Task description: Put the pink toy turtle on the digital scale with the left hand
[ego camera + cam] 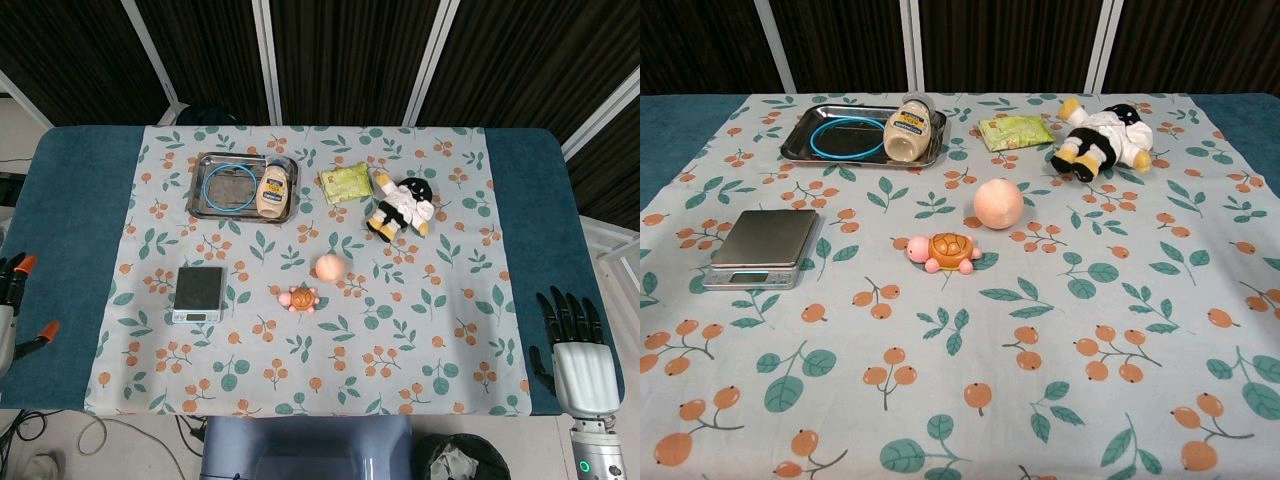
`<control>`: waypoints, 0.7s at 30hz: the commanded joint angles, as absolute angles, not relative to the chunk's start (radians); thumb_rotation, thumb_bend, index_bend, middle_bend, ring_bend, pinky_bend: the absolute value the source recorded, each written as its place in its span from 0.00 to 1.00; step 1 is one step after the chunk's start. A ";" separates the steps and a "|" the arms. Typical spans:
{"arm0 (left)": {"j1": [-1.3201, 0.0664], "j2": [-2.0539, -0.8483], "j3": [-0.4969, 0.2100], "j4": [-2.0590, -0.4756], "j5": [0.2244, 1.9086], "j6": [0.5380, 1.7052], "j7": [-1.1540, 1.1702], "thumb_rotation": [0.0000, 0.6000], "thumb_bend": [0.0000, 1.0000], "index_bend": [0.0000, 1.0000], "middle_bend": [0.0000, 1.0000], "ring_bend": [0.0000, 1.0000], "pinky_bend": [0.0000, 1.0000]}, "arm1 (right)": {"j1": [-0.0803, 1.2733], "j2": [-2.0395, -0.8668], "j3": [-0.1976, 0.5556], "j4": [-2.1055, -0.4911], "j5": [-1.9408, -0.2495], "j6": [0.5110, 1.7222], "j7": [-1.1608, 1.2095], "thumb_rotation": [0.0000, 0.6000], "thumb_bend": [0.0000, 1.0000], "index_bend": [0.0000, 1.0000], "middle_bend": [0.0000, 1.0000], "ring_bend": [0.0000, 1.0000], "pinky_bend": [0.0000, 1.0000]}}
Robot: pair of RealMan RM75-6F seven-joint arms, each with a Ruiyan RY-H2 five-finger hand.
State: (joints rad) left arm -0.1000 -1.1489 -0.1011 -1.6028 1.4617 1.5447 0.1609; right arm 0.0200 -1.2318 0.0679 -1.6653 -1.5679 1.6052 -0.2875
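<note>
Nothing started yet. Small pink plastic toy turtle with orange shell (944,252) sits mid-cloth, untouched; flat silver digital scale (758,247) at its 9 o'clock, well apart. Left hand (14,305) at table's left edge, fingers spread, holding nothing. Right hand (572,345) idle, fingers spread. Next: left hand reaches toward turtle's position, grasps it.

A metal tray (800,150) holds a blue ring (845,137) and a tipped mayonnaise bottle (908,128). Near it lie a green snack packet (1014,131), a plush penguin (1102,135) and a peach-coloured ball (998,203) on the floral cloth (1060,350).
</note>
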 commanded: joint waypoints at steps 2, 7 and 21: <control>-0.100 -1.147 -0.097 -1.612 1.462 1.540 0.164 1.00 0.17 0.06 0.04 0.04 0.06 | 0.021 -1.231 0.067 -1.664 -1.567 1.600 -0.284 1.00 0.50 0.01 0.00 0.01 0.00; -0.095 -1.150 -0.096 -1.614 1.473 1.557 0.168 1.00 0.17 0.06 0.04 0.04 0.06 | 0.021 -1.228 0.066 -1.664 -1.563 1.596 -0.275 1.00 0.50 0.01 0.00 0.01 0.00; -0.097 -1.154 -0.094 -1.603 1.486 1.561 0.156 1.00 0.17 0.05 0.04 0.04 0.07 | 0.019 -1.222 0.069 -1.665 -1.561 1.599 -0.269 1.00 0.50 0.01 0.00 0.01 0.00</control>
State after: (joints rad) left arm -0.0969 -1.1540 -0.0936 -1.6035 1.4860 1.5603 0.1570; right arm 0.0186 -1.2219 0.0691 -1.6656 -1.5614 1.5998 -0.2681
